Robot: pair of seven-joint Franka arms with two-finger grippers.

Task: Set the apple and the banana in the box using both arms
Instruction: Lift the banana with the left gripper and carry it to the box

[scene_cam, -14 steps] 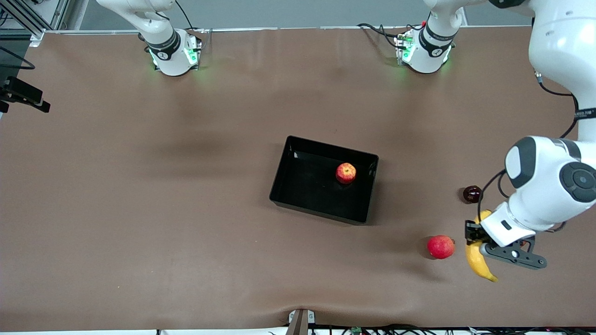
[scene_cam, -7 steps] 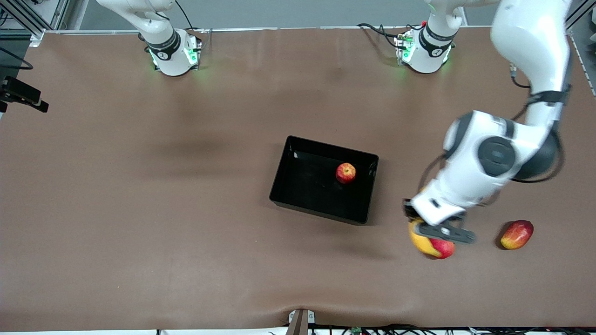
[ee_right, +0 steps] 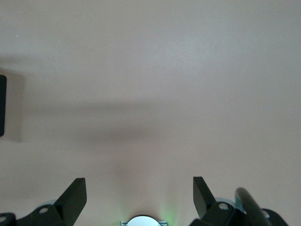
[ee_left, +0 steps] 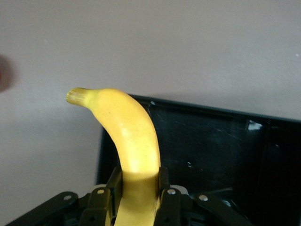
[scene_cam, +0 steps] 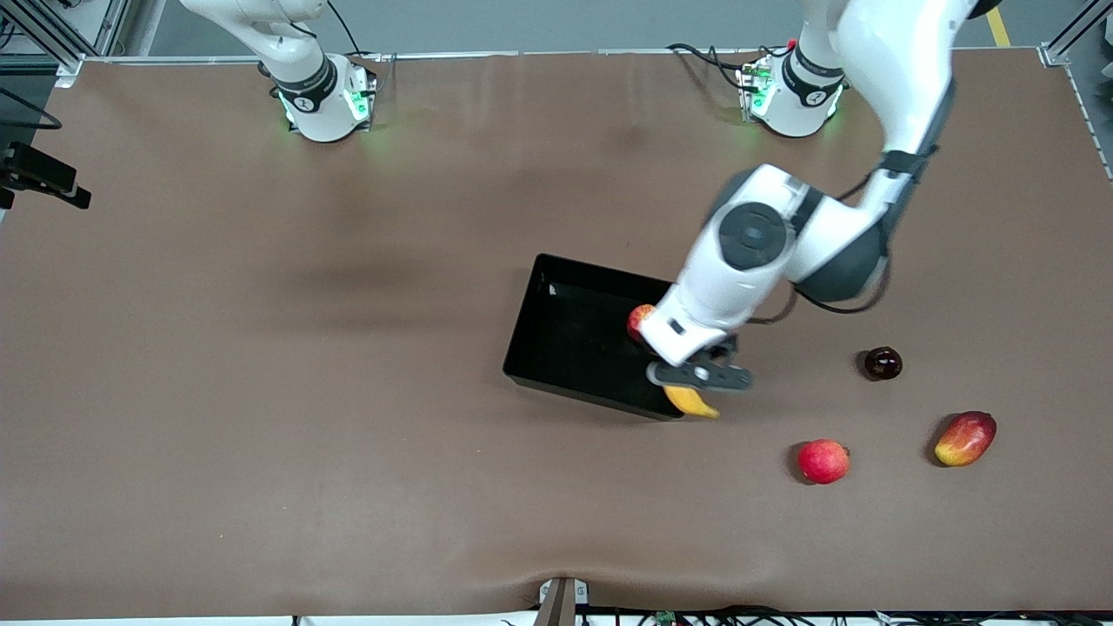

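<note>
In the box (scene_cam: pixel 556 348) the apple (scene_cam: pixel 640 318) already lay, half the job done. Over the box's corner the left gripper (scene_cam: pixel 696 382) had its fingers clamped on the banana (ee_left: pixel 134 141); the right gripper (ee_right: pixel 138 195) waited, fingers wide, above bare tabletop (scene_cam: pixel 261 391).

Both arms (scene_cam: pixel 787 239) are glossy white with dark grey round joint caps and black bands; black cables trail alongside, green lights glow at the bases, and each black tool (ee_left: pixel 136 207) shows silver screws.
</note>
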